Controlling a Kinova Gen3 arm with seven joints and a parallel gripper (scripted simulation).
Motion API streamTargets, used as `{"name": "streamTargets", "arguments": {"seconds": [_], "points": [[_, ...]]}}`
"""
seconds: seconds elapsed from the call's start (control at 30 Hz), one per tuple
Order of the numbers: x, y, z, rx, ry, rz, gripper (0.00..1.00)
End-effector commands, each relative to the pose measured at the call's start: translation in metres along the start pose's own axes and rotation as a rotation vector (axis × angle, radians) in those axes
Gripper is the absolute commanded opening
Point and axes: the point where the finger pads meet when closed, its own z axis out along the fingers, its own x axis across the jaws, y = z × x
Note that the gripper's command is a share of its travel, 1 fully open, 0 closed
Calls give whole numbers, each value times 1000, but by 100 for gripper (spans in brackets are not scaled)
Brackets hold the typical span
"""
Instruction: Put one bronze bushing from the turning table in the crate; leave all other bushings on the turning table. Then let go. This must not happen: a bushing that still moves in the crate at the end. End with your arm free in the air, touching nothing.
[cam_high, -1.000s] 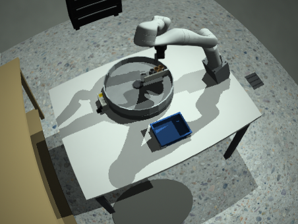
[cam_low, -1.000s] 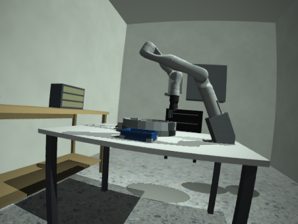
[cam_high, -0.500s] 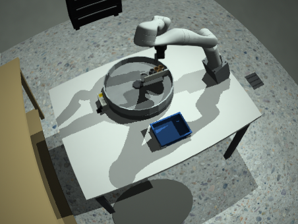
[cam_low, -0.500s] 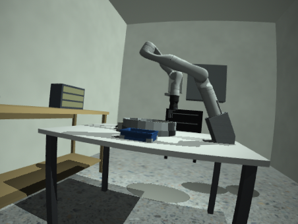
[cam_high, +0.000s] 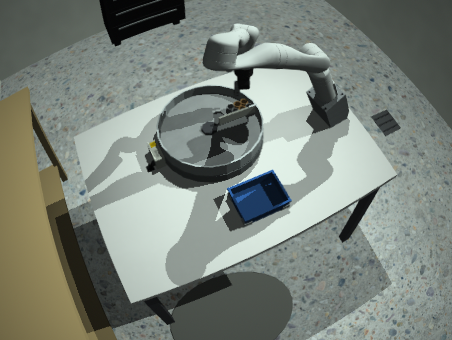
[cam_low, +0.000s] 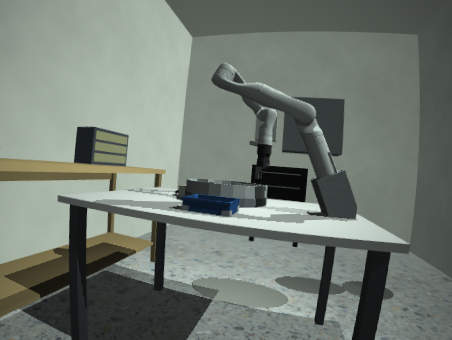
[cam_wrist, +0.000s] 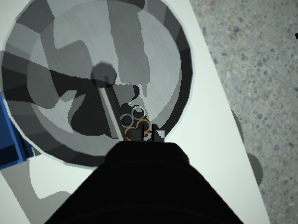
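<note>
The round grey turning table (cam_high: 210, 172) (cam_low: 225, 190) (cam_wrist: 20, 125) stands at the back of the white table (cam_high: 150, 240). Two bronze bushings (cam_high: 242, 104) (cam_wrist: 133, 133) and some grey bushings (cam_high: 231, 106) (cam_wrist: 127, 120) stand close together at the outer end of a grey bar (cam_high: 237, 117) (cam_wrist: 111, 112) near the far right rim. My gripper (cam_high: 243, 87) (cam_low: 262, 164) (cam_wrist: 147, 129) hangs right above the bronze bushings, well clear of them, its fingers a little apart with nothing between them. The blue crate (cam_high: 250, 184) (cam_low: 210, 202) (cam_wrist: 7, 135) stands in front of the turning table; I see nothing in it.
The arm's grey base (cam_high: 327, 105) (cam_low: 334, 195) stands at the table's back right. A small yellow-marked unit (cam_high: 154, 150) sits at the turning table's left rim. A wooden shelf (cam_high: 20, 200) stands left of the table, a black cabinet (cam_high: 142, 15) behind it.
</note>
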Motion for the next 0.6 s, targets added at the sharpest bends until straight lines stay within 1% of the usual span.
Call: {"name": "streamTargets", "arguments": {"seconds": [0.0, 0.03, 0.2, 0.57], "points": [[0, 0, 0, 1, 0, 0, 40], [0, 0, 0, 1, 0, 0, 40], [0, 0, 14, 1, 1, 0, 40], [0, 0, 14, 1, 1, 0, 40]]}}
